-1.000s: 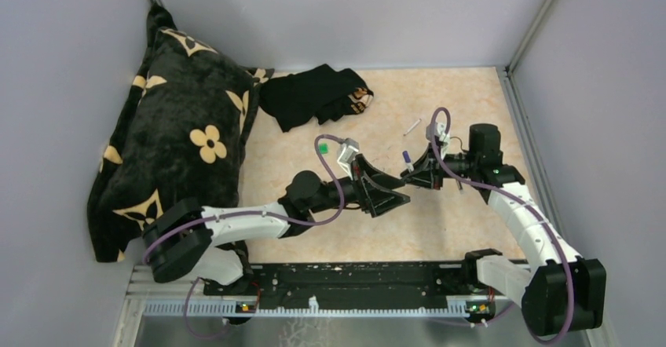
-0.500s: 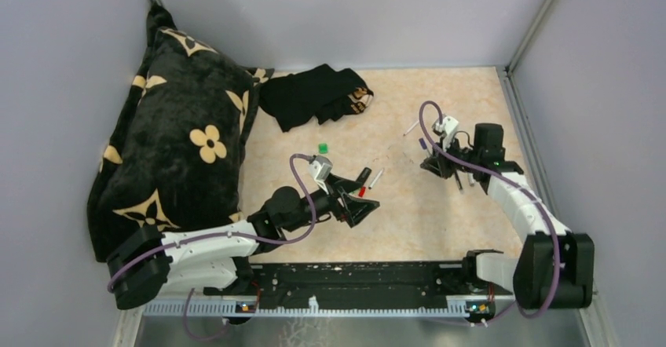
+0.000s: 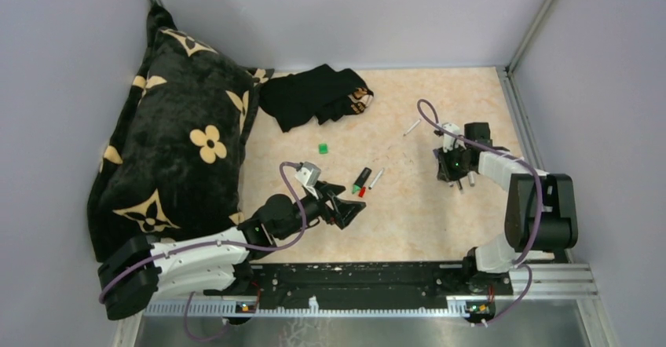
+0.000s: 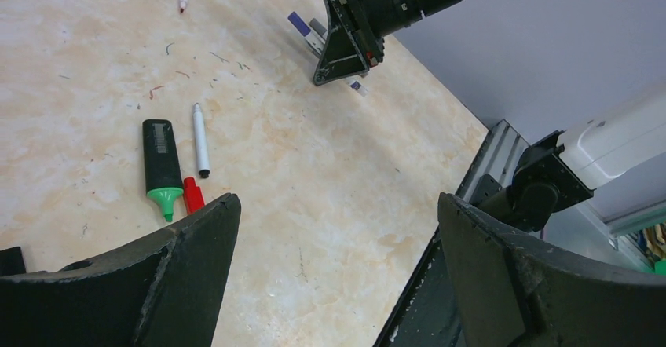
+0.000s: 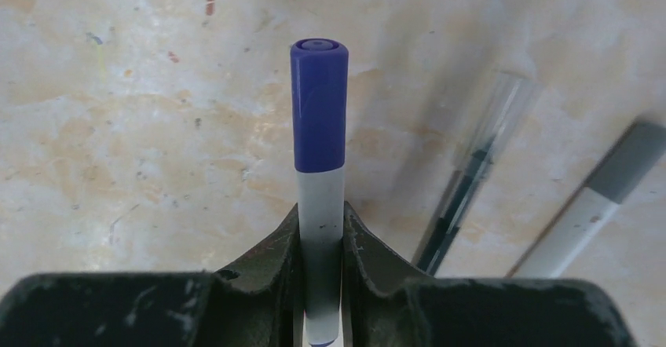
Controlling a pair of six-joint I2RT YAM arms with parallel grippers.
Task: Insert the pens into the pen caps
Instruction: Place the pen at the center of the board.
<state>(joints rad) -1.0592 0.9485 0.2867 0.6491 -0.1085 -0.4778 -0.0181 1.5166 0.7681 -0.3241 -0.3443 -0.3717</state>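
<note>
The purple-capped pen [image 5: 320, 186] is pinched between the fingers of the right tool [image 5: 320, 223], close above the counter [image 5: 157, 166] at the right side of the work area. The purple cap [image 5: 319, 100] is already on. The grip takes only the middle of the white barrel.

Risk: a short hold on a smooth barrel lets the pen pivot or slip if it is set down at an angle.

A clear-bodied pen [image 5: 470, 182] and a grey-capped pen [image 5: 601, 194] lie just beside the tool. A sideways release can knock or roll them.

Near the counter's centre, the black marker [image 4: 161, 162] with its bare green tip, a red cap [image 4: 192, 195] and a thin white pen [image 4: 200, 136] lie close together. The left tool [image 4: 338, 206] hovers near them, spread wide and empty.

Risk: closing on one part drags its neighbours, because the red cap lies right at the marker's tip.

The green cap [image 3: 323, 148] lies apart from the marker. It needs a separate pickup, and so small a cap tips easily.
</note>
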